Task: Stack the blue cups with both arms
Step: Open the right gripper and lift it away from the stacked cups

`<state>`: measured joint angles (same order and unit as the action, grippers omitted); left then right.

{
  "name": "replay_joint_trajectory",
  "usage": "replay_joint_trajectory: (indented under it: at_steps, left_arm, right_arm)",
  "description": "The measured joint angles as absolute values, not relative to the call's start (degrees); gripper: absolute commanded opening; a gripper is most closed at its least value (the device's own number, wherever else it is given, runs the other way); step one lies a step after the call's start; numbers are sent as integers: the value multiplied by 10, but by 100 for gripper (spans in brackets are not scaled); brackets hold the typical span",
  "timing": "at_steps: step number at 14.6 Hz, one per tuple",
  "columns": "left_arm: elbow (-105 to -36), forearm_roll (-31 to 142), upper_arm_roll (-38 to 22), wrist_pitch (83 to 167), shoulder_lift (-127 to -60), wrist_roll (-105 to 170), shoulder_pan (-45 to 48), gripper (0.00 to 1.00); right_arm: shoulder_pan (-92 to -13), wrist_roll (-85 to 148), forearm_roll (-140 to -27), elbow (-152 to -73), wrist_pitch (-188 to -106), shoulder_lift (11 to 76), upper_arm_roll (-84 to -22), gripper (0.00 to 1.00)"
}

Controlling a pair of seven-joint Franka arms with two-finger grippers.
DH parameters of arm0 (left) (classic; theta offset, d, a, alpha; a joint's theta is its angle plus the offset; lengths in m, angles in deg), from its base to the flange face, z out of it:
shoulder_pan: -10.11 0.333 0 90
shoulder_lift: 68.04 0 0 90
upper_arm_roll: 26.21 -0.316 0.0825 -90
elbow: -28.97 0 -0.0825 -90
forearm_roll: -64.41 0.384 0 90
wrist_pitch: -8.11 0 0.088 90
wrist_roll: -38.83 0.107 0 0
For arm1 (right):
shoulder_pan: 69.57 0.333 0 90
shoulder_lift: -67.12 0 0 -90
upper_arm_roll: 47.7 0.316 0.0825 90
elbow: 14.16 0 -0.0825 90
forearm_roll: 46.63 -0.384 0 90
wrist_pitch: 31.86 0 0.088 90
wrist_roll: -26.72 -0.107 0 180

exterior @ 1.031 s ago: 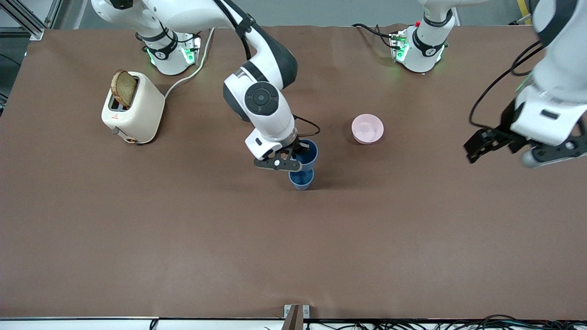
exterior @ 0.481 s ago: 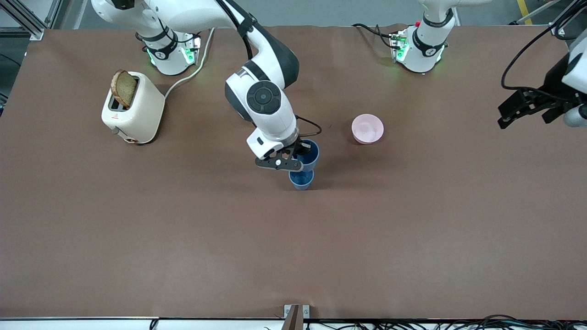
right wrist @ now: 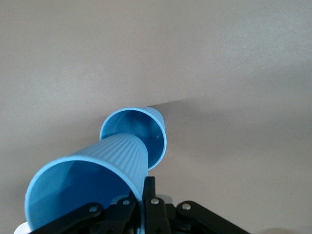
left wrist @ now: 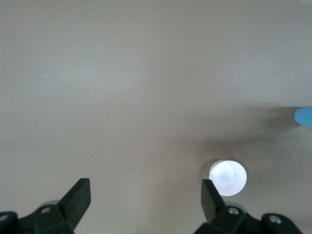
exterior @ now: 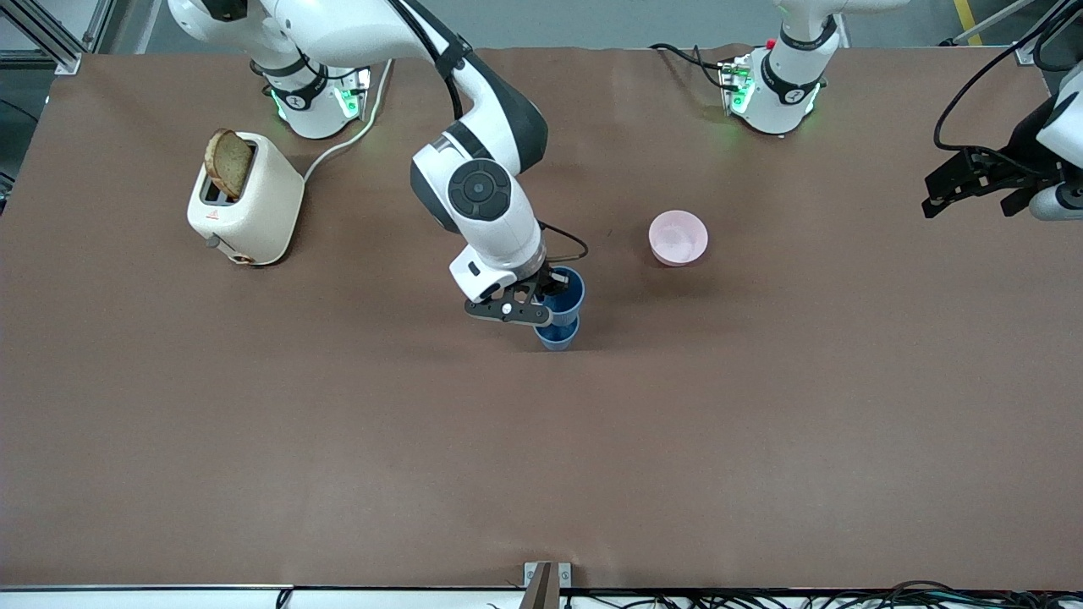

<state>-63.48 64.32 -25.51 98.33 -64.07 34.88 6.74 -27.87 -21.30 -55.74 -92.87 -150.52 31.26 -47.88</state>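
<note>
Insertion step: held cup [exterior: 565, 292], pinched at its rim by right gripper [exterior: 541, 306] at frame centre, is poised over standing cup [exterior: 556, 336]; lowering is judged next. Left gripper [exterior: 973, 179], fingers spread, waits at right edge.

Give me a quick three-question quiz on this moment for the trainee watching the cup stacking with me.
1. True or false: the right claw holds one blue cup over the other blue cup standing on the table.
2. Multiple choice: the left claw is A) shut on a cup, B) open with nothing in it, out at the left arm's end of the table, C) inside the pink bowl.
3. Fill in: the slice of bread sticks up out of the ____.

Key: 1 true; 2 B; 3 toaster.
</note>
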Motion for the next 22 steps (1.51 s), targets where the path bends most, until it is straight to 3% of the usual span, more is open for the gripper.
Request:
replay_joint_trajectory:
  at_steps: [8,9,10,11,14,15,20,22]
  left_arm:
    - [-641,643,-239,1003,-640,346,63,100]
    - [-641,643,-239,1003,-640,346,63,100]
    - [-642,643,-239,1003,-640,346,64,100]
    - [-642,643,-239,1003,-640,346,64,100]
    - [-642,643,-240,1003,-640,346,65,100]
    - [-642,643,-241,1003,-640,346,66,100]
    - [-643,651,-242,1003,-640,346,67,100]
    - [-643,651,-242,1003,-640,346,67,100]
  right_arm:
    - [-279,-213,-557,-929,-1509,305,-480,7]
    - [-279,-213,-557,-929,-1515,305,-481,13]
    - [-280,-213,-557,-929,-1521,304,-482,26]
    - [-281,-213,-557,-929,-1525,304,-482,54]
    - [-281,-213,-557,-929,-1526,302,-482,94]
    - [-281,-213,-557,-929,-1527,301,-482,100]
    - [-285,-213,-523,-924,-1519,312,-494,100]
    - [-303,-211,-485,-912,-1461,351,-526,100]
